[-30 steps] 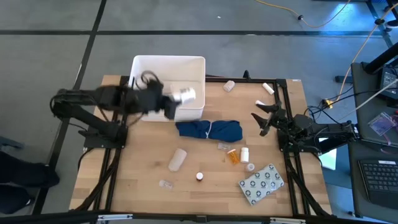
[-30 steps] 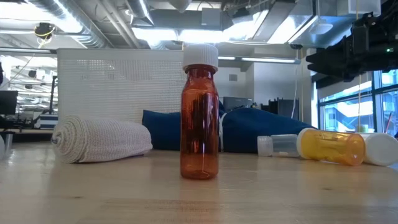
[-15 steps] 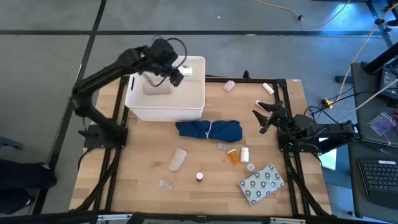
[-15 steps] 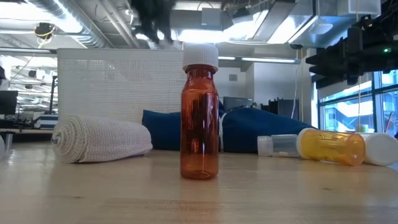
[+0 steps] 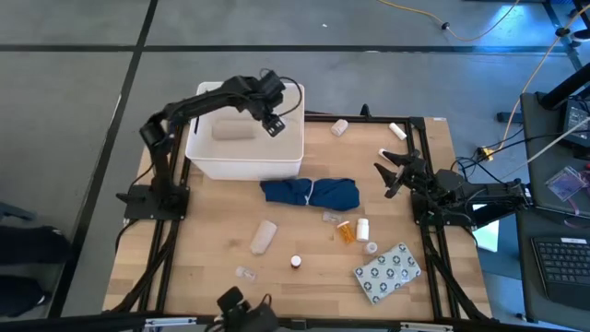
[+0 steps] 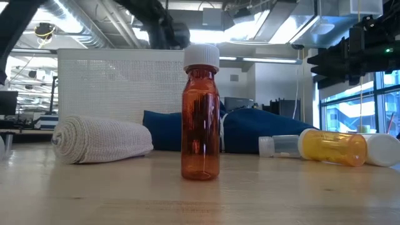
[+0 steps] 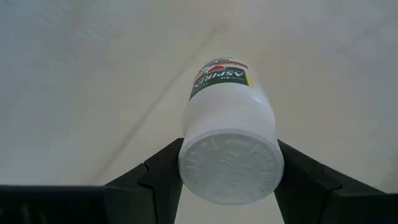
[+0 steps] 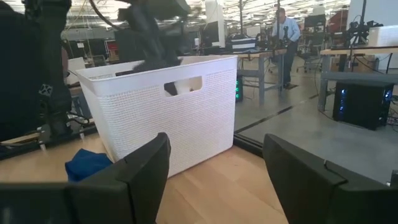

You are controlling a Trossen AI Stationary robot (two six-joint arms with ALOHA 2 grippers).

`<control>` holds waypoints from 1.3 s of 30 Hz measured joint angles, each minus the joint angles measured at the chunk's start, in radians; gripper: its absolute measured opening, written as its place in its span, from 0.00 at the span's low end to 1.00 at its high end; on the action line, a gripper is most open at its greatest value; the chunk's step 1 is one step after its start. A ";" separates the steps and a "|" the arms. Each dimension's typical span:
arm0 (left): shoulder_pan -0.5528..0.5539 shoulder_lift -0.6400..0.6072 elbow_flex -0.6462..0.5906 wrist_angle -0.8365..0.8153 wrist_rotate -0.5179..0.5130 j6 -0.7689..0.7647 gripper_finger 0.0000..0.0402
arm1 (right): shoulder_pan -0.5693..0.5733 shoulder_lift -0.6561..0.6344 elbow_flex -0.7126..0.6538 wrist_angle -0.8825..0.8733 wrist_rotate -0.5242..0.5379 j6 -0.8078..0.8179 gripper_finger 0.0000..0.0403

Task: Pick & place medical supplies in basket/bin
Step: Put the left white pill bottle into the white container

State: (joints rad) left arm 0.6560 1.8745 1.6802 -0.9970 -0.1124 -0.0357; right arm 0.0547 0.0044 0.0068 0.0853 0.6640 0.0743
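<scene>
The left end effector [image 7: 229,163] pinches a white aspirin bottle [image 7: 230,140] above the white tub [image 5: 291,159]; next, it likely releases it. The right end effector [image 5: 391,174] waits spread.

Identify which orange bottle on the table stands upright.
The dark amber glass bottle with the white cap stands upright; the lighter orange plastic pill bottle beside the blue cloth lies on its side.

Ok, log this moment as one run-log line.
left gripper: over white tub, shut on aspirin bottle | right gripper: open, waiting at table's right side | tub: one gauze roll inside
</scene>
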 joint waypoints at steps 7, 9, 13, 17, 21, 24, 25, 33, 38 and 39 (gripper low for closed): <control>0.002 0.100 0.000 0.008 0.000 -0.002 0.50 | 0.000 0.000 0.000 0.000 0.000 0.001 0.64; 0.001 0.121 0.000 0.007 0.000 -0.002 0.50 | 0.000 0.000 0.000 0.000 0.000 0.002 0.64; 0.001 0.136 0.000 0.015 0.002 -0.002 0.50 | 0.000 0.000 0.000 0.000 -0.001 0.003 0.64; 0.001 0.137 0.000 0.070 -0.001 0.034 0.50 | 0.000 0.000 0.000 0.000 -0.001 0.003 0.64; 0.001 0.137 0.000 0.102 -0.001 0.047 0.50 | 0.000 0.000 0.000 0.000 -0.002 0.009 0.64; 0.001 0.137 0.000 0.109 -0.004 0.048 0.50 | 0.000 0.000 0.000 0.000 -0.002 0.029 0.64; 0.001 0.137 0.000 0.111 -0.013 0.049 0.50 | 0.000 0.000 0.000 0.000 -0.002 0.030 0.64; 0.003 0.137 0.000 0.124 -0.054 0.102 0.50 | 0.000 0.000 0.000 0.000 -0.002 0.029 0.64; 0.002 0.137 0.000 0.124 -0.054 0.110 0.53 | 0.000 0.000 0.000 0.000 -0.002 0.030 0.64; 0.002 0.137 0.000 0.124 -0.053 0.110 0.54 | 0.000 0.000 0.000 0.000 -0.002 0.029 0.64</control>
State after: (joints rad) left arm 0.6578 2.0117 1.6802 -0.8734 -0.1653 0.0742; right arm 0.0546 0.0046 0.0069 0.0853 0.6620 0.1036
